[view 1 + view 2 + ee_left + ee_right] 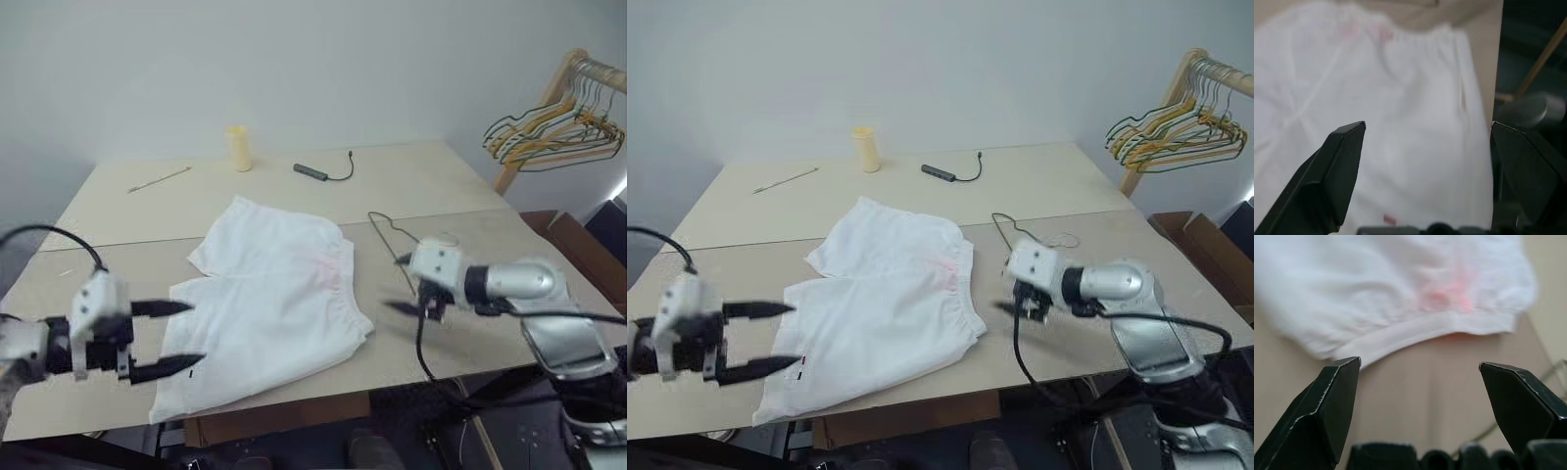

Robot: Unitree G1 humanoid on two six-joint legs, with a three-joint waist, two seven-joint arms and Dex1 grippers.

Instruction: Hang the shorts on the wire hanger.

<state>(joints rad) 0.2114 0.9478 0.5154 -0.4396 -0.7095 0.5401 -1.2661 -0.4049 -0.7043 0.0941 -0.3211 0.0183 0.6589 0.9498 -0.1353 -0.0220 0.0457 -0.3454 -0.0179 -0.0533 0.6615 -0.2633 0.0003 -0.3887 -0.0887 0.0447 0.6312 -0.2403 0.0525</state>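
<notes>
Left eye view: the shorts (269,308) lie flat and spread on a pale wooden table (411,186), and serve here as the landmark. Their long axis runs from the gathered waistband, at the side toward the robot's right, to the leg hems at the side toward its left. The left hand (174,338) hovers at the hem end, fingers spread wide and holding nothing, one fingertip over the fabric's near corner. The right hand (404,284) hovers just beyond the waistband end, also wide open and empty. The wire hanger (392,230) lies on the table just past the waistband, thin and dark, close beside the right hand, so that arm looks better placed to reach it. Beyond the shorts stand a yellow cup (238,148), a dark cable (328,172) and a thin rod (159,179). A rack of coloured hangers (558,122) stands off the table's far right corner, before a plain white wall.
</notes>
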